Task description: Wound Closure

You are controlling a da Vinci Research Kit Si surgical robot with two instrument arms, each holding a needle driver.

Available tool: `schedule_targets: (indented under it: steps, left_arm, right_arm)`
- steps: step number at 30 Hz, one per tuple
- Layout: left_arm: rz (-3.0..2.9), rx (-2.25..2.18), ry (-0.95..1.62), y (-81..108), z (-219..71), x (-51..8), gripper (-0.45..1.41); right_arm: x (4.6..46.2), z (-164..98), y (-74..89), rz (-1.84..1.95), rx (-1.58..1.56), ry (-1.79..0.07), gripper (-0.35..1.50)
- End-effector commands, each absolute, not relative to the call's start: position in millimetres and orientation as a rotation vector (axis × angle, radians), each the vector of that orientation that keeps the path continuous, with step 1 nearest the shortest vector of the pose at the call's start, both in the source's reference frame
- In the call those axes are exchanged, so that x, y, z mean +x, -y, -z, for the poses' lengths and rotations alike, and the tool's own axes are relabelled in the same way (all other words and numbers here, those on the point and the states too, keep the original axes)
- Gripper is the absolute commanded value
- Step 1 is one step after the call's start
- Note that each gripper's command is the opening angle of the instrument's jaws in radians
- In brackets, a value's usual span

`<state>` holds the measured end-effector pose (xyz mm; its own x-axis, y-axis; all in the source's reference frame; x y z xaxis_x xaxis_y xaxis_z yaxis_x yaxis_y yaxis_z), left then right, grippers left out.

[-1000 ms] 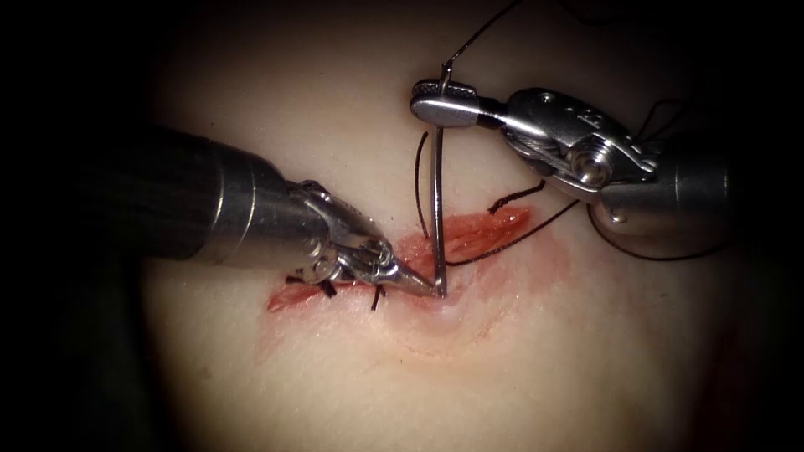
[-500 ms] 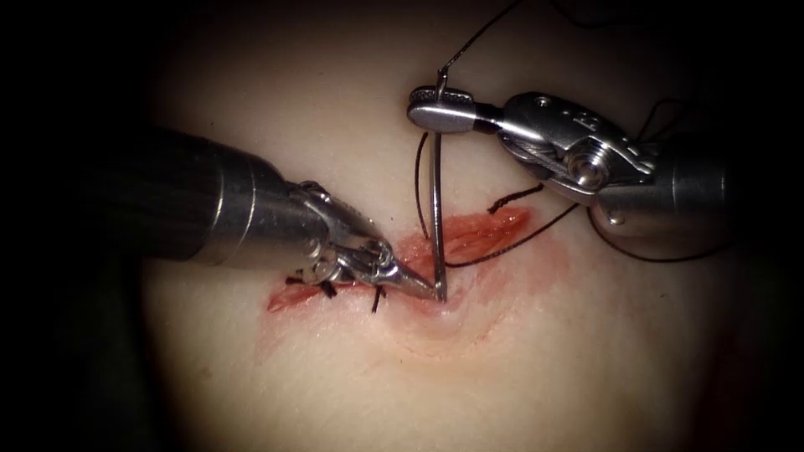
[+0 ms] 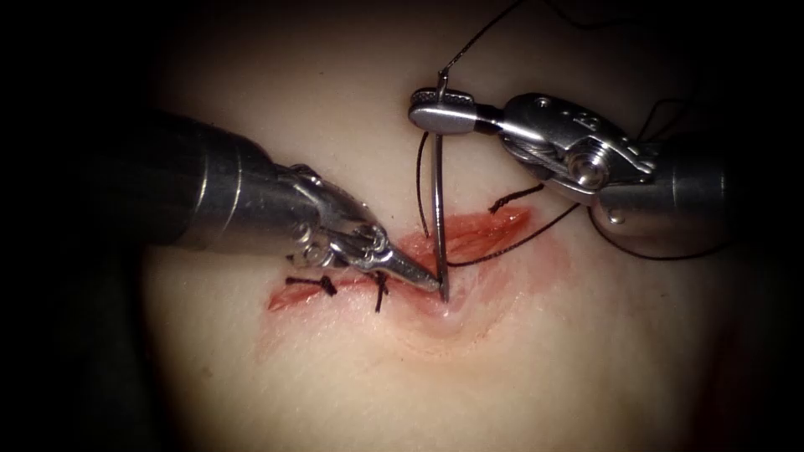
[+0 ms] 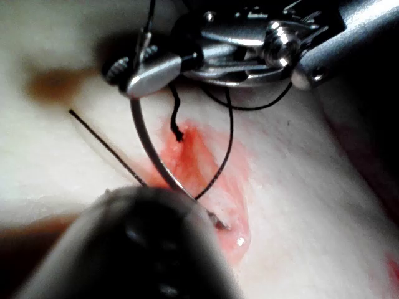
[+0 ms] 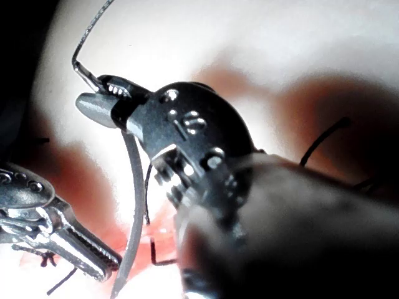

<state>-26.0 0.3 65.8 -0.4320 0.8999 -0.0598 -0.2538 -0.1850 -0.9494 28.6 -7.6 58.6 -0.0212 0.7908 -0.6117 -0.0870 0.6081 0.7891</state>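
Right tool (image 3: pixel 441 110) clamped on needle (image 3: pixel 438 209) near its tail, left tool (image 3: pixel 419 280) closed, empty, touching needle at tissue (image 3: pixel 502 351).

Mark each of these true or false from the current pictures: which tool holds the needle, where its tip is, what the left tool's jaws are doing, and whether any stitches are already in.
1. The right tool holds the needle near its thread end. True.
2. The needle lies loose on the tissue. False: its tip meets the tissue at the cut.
3. The left tool grips the thread. False: its jaws are shut and hold nothing, beside the needle tip.
4. Stitches cross the cut's left part. True.
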Motion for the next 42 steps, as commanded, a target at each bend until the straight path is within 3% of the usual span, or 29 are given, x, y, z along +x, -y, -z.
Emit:
schedule_targets:
  steps: [1, 3, 9, 11, 26, 42]
  left_arm:
    - [-1.762, -0.890, 1.198, -1.2, -65.3, -26.3, 0.36]
    - [-1.774, -0.925, 1.177, -2.1, -64.3, -26.0, 0.44]
    - [-1.804, -0.988, 1.137, -3.3, -62.8, -25.4, 0.36]
    - [-1.814, -0.983, 1.178, -3.1, -61.6, -25.4, -0.45]
    - [-1.984, -0.875, 1.468, 5.7, -63.4, -28.1, -0.45]
    - [-2.025, -0.850, 1.336, 3.4, -64.9, -27.8, -0.45]
  right_arm:
    - [29.4, -59.0, 7.1, -0.778, 0.630, -1.440, -0.35]
    - [29.3, -59.1, 6.9, -0.779, 0.622, -1.444, -0.35]
    - [29.2, -59.1, 6.4, -0.779, 0.608, -1.459, -0.35]
    - [29.2, -59.1, 6.2, -0.781, 0.601, -1.466, -0.35]
    - [29.4, -59.0, 6.3, -0.786, 0.598, -1.468, -0.35]
    - [29.7, -58.8, 6.7, -0.785, 0.598, -1.471, -0.35]
